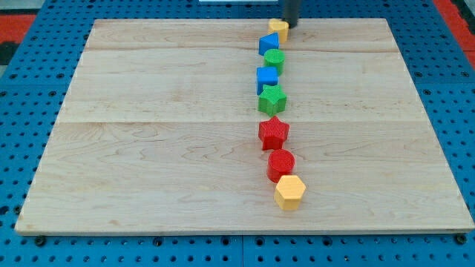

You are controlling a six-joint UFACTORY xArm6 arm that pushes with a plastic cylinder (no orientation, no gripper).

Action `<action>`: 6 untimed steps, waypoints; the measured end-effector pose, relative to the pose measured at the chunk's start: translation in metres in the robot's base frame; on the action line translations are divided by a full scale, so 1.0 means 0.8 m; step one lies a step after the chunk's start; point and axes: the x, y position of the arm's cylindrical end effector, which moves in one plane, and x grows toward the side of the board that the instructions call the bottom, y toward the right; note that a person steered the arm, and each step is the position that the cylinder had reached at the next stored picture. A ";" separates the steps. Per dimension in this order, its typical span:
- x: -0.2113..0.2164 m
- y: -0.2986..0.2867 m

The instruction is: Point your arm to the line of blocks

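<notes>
A line of several blocks runs from the view's top to the bottom, right of the board's middle. From the top: a yellow block (278, 29), a blue block (269, 44), a green round block (274, 59), a blue cube (266, 78), a green star (272, 99), a red star (273, 133), a red round block (280, 164) and a yellow hexagon (290, 192). My tip (291, 24) is at the view's top edge, right beside the top yellow block, on its right.
The blocks lie on a light wooden board (148, 148). A blue pegboard surface (22, 133) surrounds the board on all sides.
</notes>
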 end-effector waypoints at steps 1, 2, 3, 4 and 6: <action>0.082 0.011; 0.017 0.060; -0.047 0.040; -0.049 0.014; -0.047 -0.077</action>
